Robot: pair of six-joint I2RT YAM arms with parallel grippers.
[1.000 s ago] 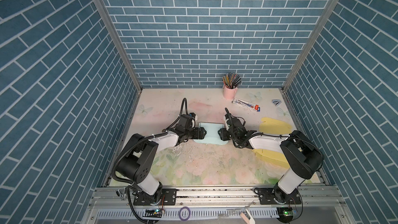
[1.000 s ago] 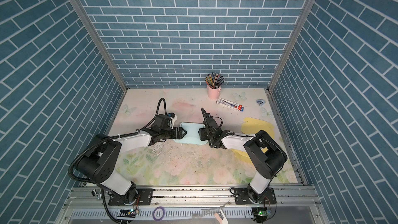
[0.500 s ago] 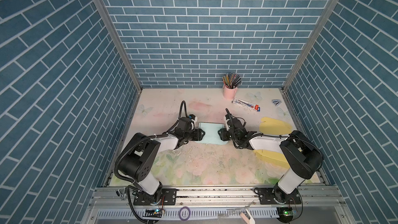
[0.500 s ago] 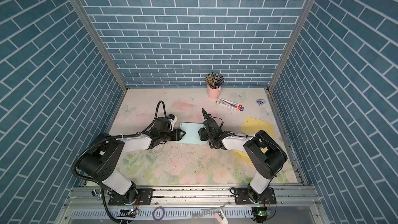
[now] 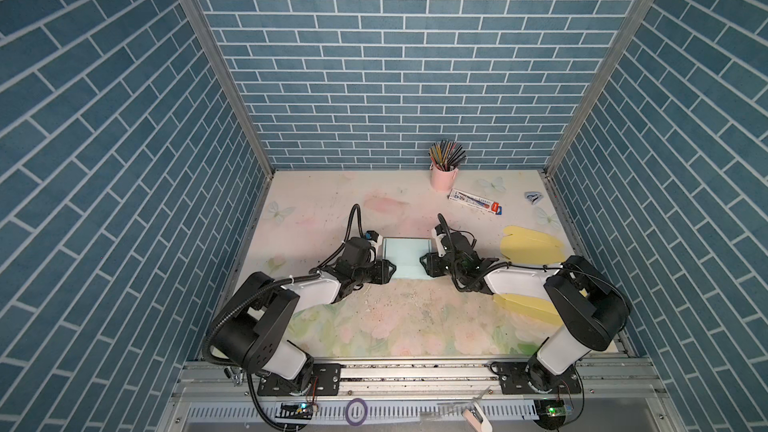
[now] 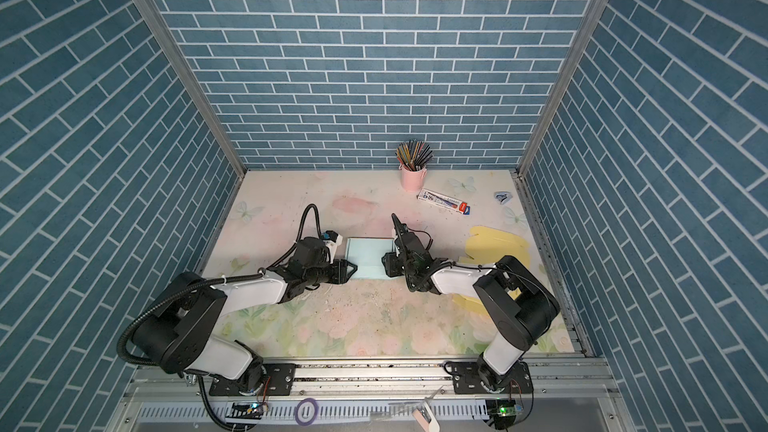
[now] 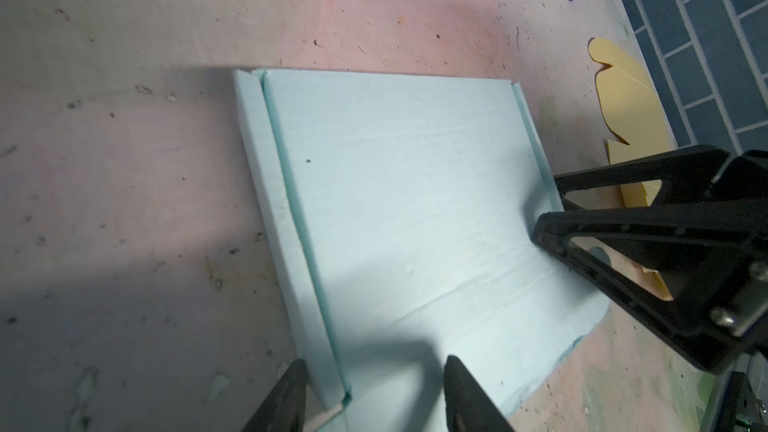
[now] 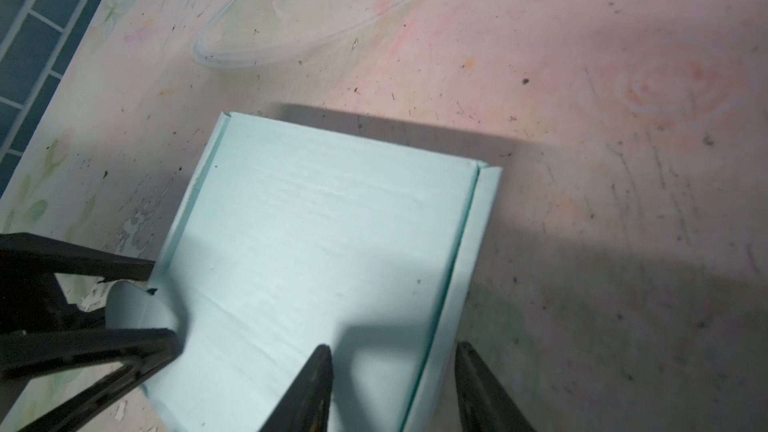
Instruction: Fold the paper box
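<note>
The paper box (image 5: 406,257) (image 6: 368,256) is a pale blue sheet lying flat mid-table, its two narrow side flaps creased up slightly. My left gripper (image 5: 387,272) (image 6: 351,270) sits at the box's near left corner. In the left wrist view the left gripper (image 7: 374,374) is open, its fingers standing on either side of the left flap of the box (image 7: 415,201). My right gripper (image 5: 424,263) (image 6: 386,265) is at the near right corner. It is open too (image 8: 392,361), with the right flap of the box (image 8: 324,234) in the gap.
A pink cup of pencils (image 5: 444,176), a long printed carton (image 5: 476,201) and a small blue-white item (image 5: 533,197) lie at the back right. Yellow paper cutouts (image 5: 530,245) (image 5: 525,305) lie beneath the right arm. Brick walls close three sides.
My left gripper's fingers have drawn closer together around the box's left flap, and that arm shifted slightly toward the front. The right gripper has barely moved.
</note>
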